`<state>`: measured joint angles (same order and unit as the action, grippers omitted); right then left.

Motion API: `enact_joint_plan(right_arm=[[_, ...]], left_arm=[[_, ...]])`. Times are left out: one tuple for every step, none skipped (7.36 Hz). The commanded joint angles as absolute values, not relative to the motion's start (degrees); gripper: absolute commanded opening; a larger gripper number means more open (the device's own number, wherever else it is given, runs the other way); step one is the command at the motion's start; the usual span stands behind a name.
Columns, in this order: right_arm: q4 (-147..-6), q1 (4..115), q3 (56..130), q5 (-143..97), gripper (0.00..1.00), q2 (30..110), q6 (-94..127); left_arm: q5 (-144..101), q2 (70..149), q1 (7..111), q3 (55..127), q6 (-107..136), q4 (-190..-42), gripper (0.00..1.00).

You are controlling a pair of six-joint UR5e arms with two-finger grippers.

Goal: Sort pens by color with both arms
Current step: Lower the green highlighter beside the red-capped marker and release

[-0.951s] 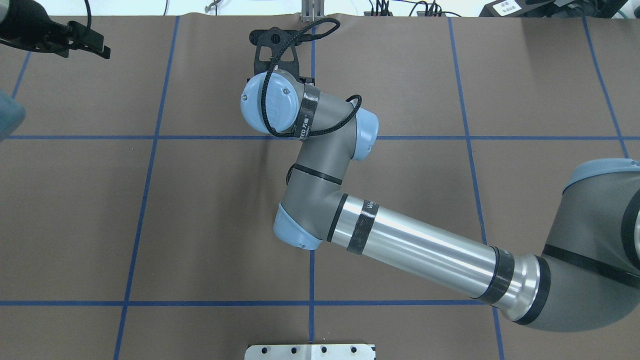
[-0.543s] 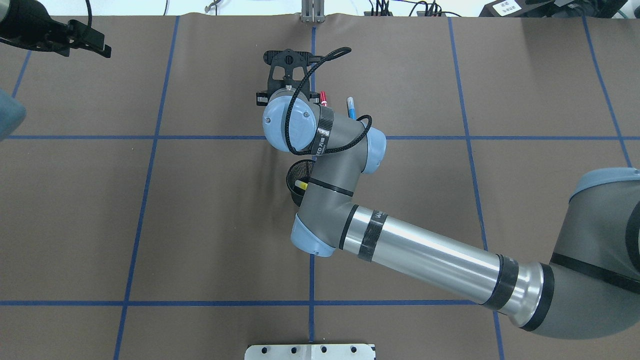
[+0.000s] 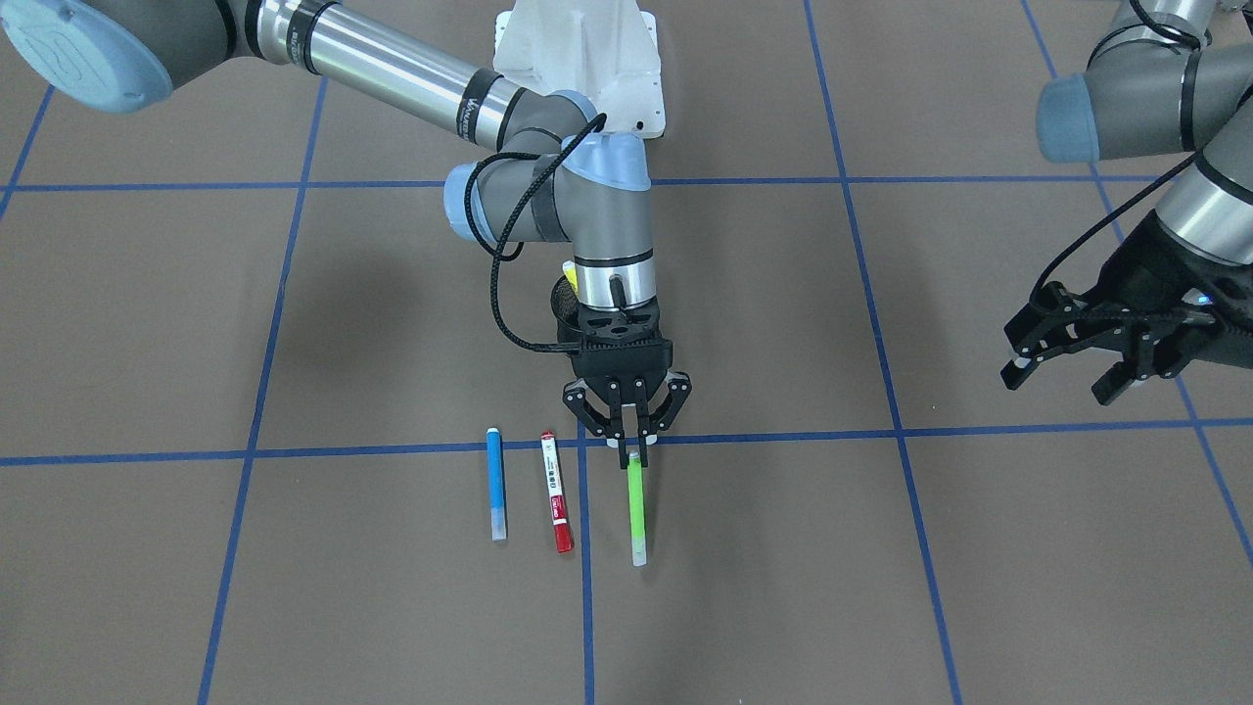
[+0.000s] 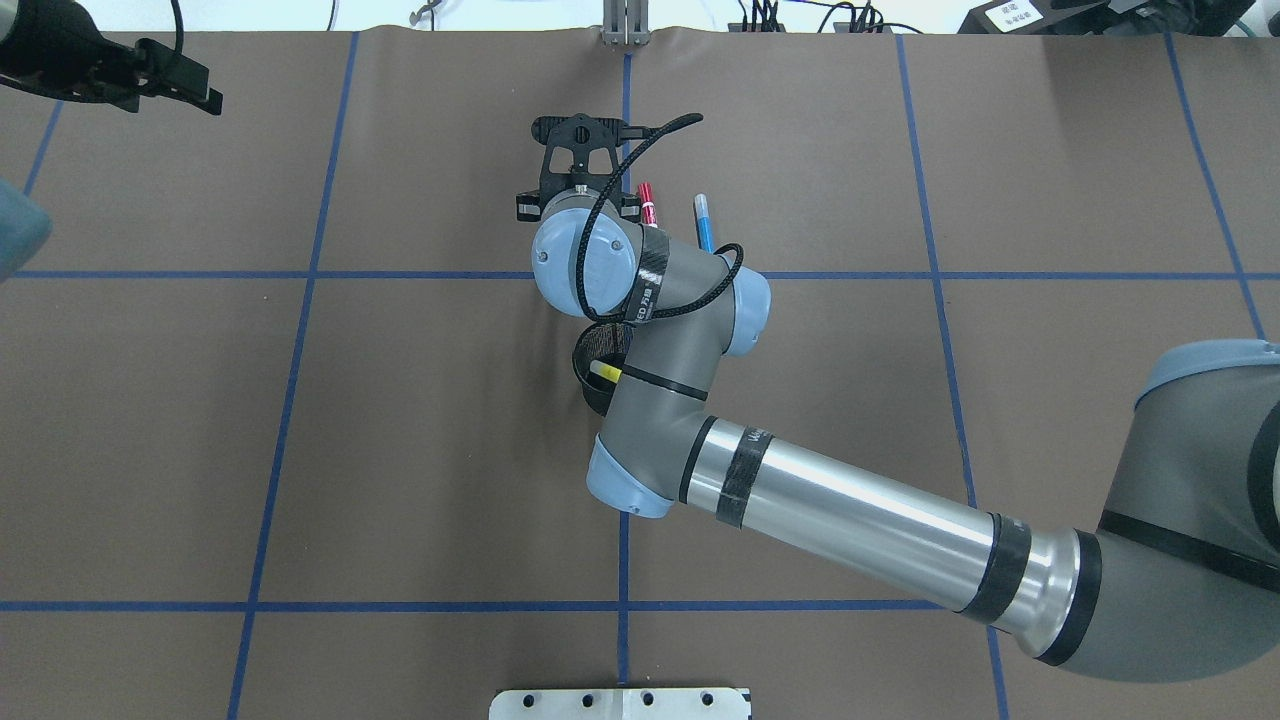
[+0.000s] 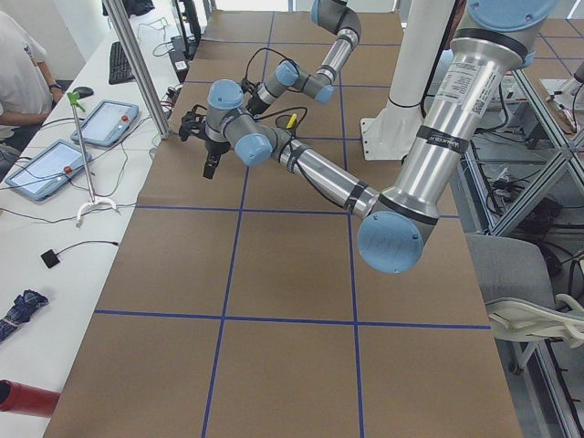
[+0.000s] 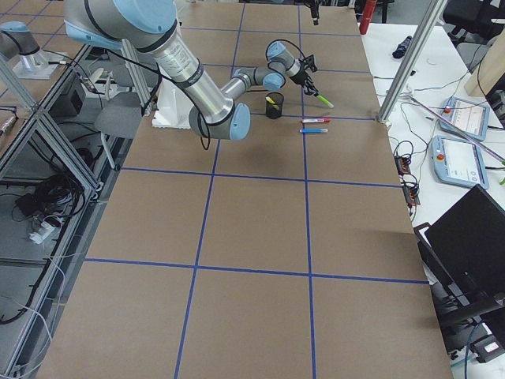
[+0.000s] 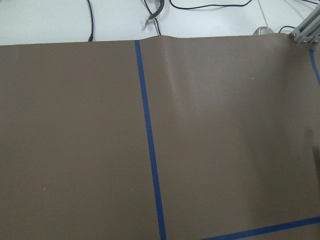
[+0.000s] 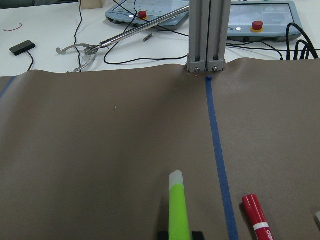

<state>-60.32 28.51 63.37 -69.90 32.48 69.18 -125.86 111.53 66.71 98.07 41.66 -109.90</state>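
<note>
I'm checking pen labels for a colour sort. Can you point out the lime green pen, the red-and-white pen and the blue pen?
lime green pen (image 3: 637,509), front-facing view, middle of green barrel.
red-and-white pen (image 3: 556,491), front-facing view, mid-barrel.
blue pen (image 3: 496,480), front-facing view, blue barrel.

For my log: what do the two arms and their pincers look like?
The right arm and left arm share polished silver tubes, matte grey joint housings and rounded light-blue caps. Black bands, some with white lettering, wrap the right arm, and a braided black cable loops along its wrist. The right pincer and left pincer are black, each with two linked fingers.
</note>
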Motion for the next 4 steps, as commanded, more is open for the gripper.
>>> enact_joint_plan(right_arm=[[-60.29, 28.48, 63.37, -69.79, 0.22, 32.61, 68.82], [-60.21, 28.39, 63.63, -69.44, 0.62, 32.87, 68.64], [-60.29, 28.3, 64.07, -69.43, 0.81, 32.96, 68.56], [-60.29, 27.95, 65.55, -69.43, 0.98, 33.83, 68.55]], left_arm=[[-125.86, 111.53, 66.71, 98.43, 41.75, -109.86, 0.99], [-125.86, 111.62, 66.71, 98.52, 41.84, -109.86, 0.99], [-125.77, 111.62, 66.71, 98.53, 42.1, -109.78, 0.99], [-125.77, 111.71, 66.71, 98.53, 42.1, -109.78, 0.99]])
